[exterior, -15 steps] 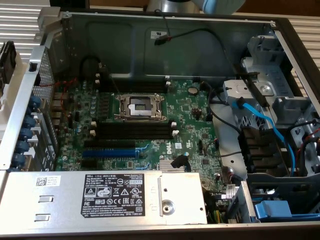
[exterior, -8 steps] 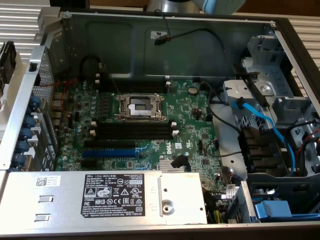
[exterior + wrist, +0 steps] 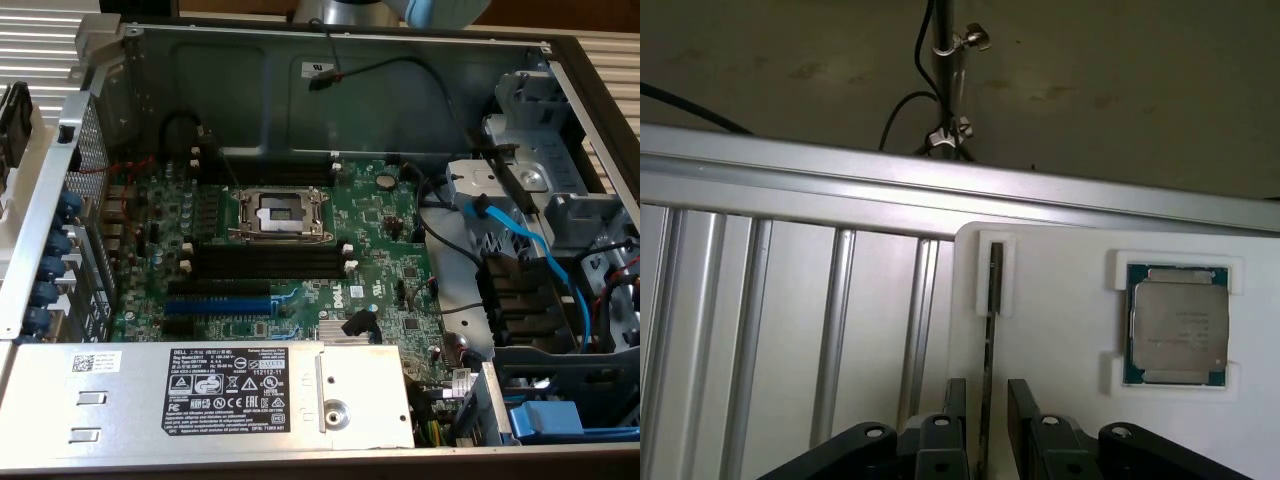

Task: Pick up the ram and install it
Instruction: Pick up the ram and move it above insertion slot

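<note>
The ram stands on edge in a slot of a white holder, seen as a thin dark strip. My gripper is open, with one black finger on each side of the ram's near end and a small gap on both sides. In the exterior view the open computer case shows the green motherboard, with long black memory slots with white end clips in front of the processor socket. Part of the arm shows at the top edge, behind the case.
A processor chip sits in another recess of the white holder. Grooved aluminium rails lie beside it. In the case are a blue slot, the power supply, a second slot row, drive bays and blue cables.
</note>
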`<state>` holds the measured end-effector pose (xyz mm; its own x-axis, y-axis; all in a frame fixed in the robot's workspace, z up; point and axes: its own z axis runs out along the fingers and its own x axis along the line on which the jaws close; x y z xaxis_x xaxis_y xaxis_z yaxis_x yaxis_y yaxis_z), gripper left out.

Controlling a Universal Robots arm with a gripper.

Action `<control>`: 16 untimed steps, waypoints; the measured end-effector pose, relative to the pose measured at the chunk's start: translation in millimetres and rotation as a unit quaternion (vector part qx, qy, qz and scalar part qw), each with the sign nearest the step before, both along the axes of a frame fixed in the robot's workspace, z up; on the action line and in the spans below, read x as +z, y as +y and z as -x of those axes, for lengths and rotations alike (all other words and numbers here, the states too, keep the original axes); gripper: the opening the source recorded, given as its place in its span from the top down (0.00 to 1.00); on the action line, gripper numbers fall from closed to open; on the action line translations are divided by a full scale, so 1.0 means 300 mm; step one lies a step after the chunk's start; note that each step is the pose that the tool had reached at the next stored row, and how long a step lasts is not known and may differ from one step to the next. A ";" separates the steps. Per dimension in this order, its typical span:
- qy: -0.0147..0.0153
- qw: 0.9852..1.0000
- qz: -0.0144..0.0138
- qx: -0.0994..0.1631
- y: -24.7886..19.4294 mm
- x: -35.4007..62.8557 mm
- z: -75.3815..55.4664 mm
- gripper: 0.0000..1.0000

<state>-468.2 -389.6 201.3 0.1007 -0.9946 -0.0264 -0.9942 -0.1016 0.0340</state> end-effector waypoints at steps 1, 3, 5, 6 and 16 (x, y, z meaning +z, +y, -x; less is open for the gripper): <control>0.000 1.000 0.000 0.000 0.000 0.000 0.000 0.69; 0.000 1.000 0.000 0.000 0.000 0.000 0.000 0.69; 0.000 1.000 0.000 0.000 0.000 0.000 0.000 0.71; 0.000 1.000 0.000 0.000 0.000 0.000 0.000 0.71; 0.000 1.000 0.000 0.000 0.012 0.000 0.000 0.87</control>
<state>-468.1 -386.1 201.3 0.1007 -0.9946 -0.0265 -0.9942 -0.1016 0.0339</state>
